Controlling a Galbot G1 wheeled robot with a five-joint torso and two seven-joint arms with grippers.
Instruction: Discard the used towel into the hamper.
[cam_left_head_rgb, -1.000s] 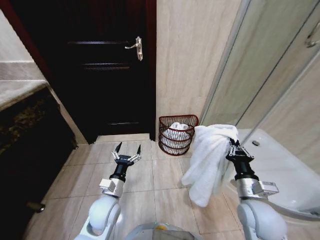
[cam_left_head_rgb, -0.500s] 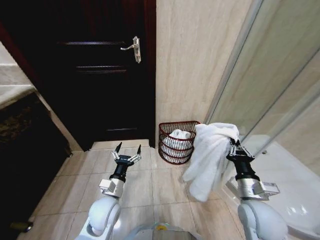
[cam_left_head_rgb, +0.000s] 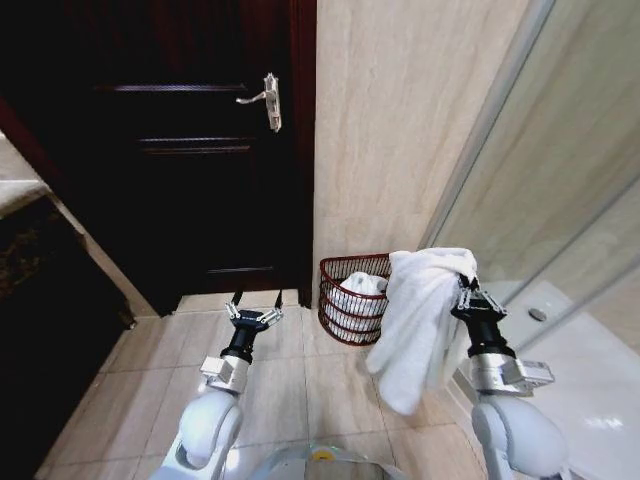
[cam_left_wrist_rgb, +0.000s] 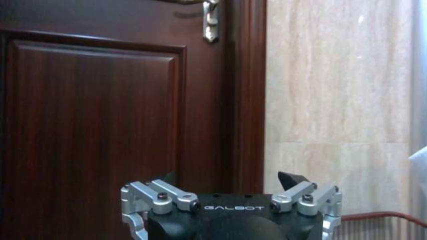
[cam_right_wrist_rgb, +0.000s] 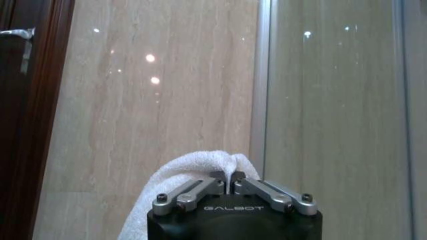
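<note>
The whole head view has shifted over the last second, so the camera has moved with the robot rather than the things in the room. The dark reddish-brown wooden door now fills more of the left side, and the pale stone counter edge has slid almost out at the left. The small round dark reddish-brown open-weave hamper now sits lower in the picture and closer to the hanging white terry towel. The white shower floor on the right reaches lower than before.
</note>
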